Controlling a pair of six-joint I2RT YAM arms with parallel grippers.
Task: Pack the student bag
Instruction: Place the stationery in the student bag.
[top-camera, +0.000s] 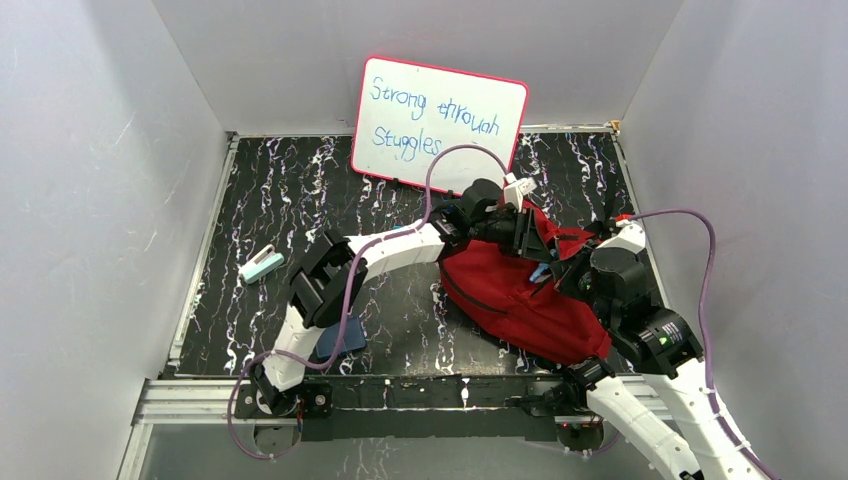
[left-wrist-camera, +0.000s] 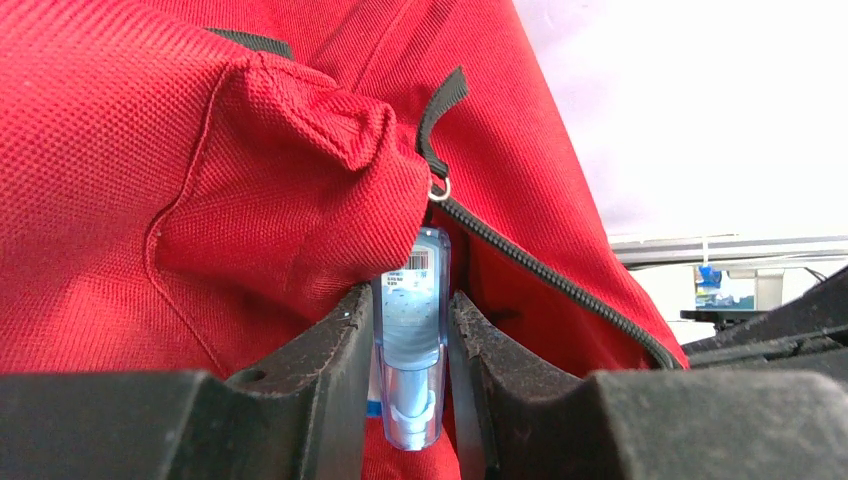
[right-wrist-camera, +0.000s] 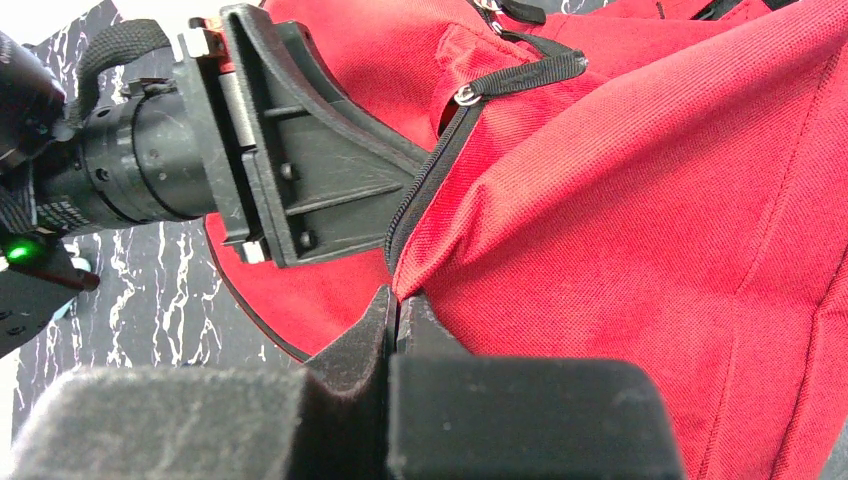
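Note:
The student bag (top-camera: 520, 300), a soft red backpack, lies at the right middle of the table with its zipper mouth open toward the arms. My left gripper (top-camera: 528, 240) is shut on a clear blue tube with a barcode label (left-wrist-camera: 412, 340), held upright at the bag's opening. A red fabric fold (left-wrist-camera: 300, 170) overlaps the tube's top. My right gripper (right-wrist-camera: 396, 305) is shut on the red edge of the bag (right-wrist-camera: 650, 220) beside the zipper track (right-wrist-camera: 420, 190). One of the left gripper's black fingers (right-wrist-camera: 330, 190) shows close by in the right wrist view.
A whiteboard (top-camera: 440, 125) with handwriting leans on the back wall. A small teal and white item (top-camera: 261, 265) lies at the left. A dark blue item (top-camera: 340, 340) rests under the left arm. Grey walls close in both sides.

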